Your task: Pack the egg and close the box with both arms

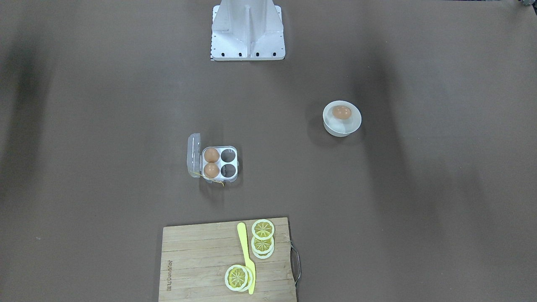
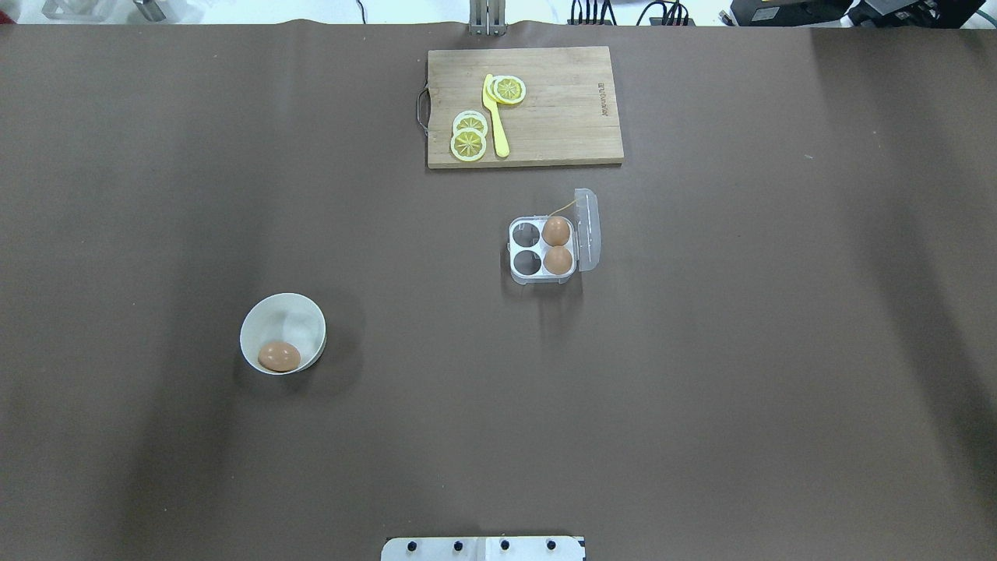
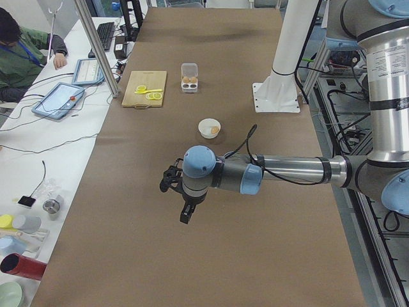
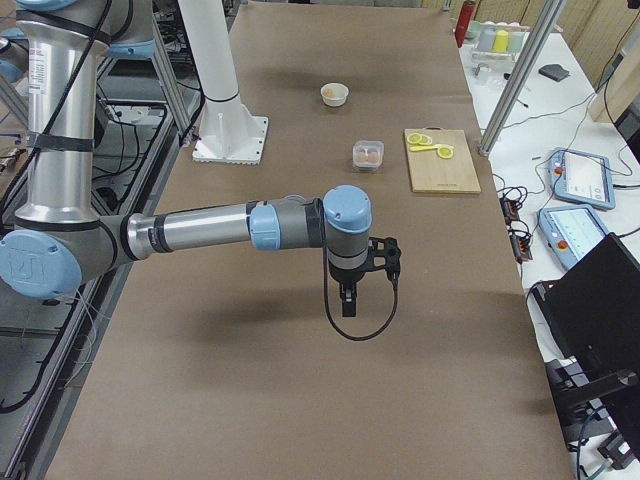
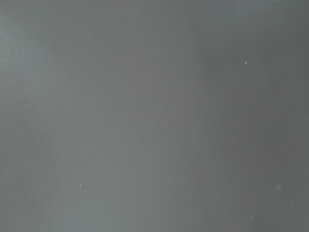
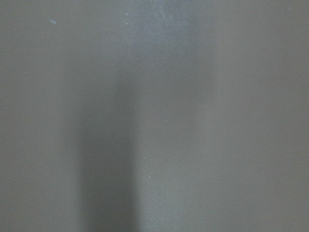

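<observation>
**Orange-brown egg waits in the bowl**

Orange-brown and smooth, the egg [image 2: 279, 356] lies on its side in the white bowl [image 2: 290, 315], close to the wall nearest the robot. Its long way runs side to side in the overhead view. I cannot tell which end is the pointy one. It looks light and slippery, and it would likely crack if squeezed hard. A soft pinch from above, across its fat middle, seems best.

The box [image 2: 541, 251] sits well apart from the bowl, toward the robot's right. Its clear lid [image 2: 590, 230] stands open on that right side. Two other eggs [image 2: 556, 231] fill the cells beside the lid, and the two cells on the bowl's side are empty. The thin plastic looks bendy and may slide when the lid is pushed.

The left claw [image 3: 185, 214] and the right claw [image 4: 347, 300] hang over bare table [image 2: 701, 389], far from egg and box. I cannot tell whether they are wide or narrow.
</observation>
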Controlling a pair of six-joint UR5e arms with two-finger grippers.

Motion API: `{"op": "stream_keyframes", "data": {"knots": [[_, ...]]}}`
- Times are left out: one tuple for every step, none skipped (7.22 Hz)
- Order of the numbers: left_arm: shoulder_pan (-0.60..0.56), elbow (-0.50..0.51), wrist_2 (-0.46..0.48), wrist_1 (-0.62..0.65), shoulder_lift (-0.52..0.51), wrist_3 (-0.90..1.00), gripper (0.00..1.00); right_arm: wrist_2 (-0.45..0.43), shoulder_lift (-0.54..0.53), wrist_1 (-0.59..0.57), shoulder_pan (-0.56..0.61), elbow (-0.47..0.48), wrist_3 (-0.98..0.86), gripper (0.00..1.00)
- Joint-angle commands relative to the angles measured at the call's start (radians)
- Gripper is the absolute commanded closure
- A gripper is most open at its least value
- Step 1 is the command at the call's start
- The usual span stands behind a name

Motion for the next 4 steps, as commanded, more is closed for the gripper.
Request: {"op": "stream_keyframes", "data": {"knots": [[0.001, 0.050, -0.002, -0.146, -0.106, -0.004, 0.02, -0.001, 0.041, 0.001, 0.000, 0.047, 0.005, 0.00], [0.006, 0.048, -0.002, -0.146, -0.120, -0.006, 0.02, 0.005, 0.052, -0.001, 0.000, 0.035, 0.006, 0.00], [0.006, 0.050, -0.004, -0.141, -0.148, -0.010, 0.02, 0.007, 0.043, 0.001, 0.000, 0.042, 0.000, 0.00], [0.008, 0.065, -0.001, -0.146, -0.189, -0.009, 0.02, 0.007, 0.050, 0.001, 0.000, 0.039, 0.000, 0.00]]}}
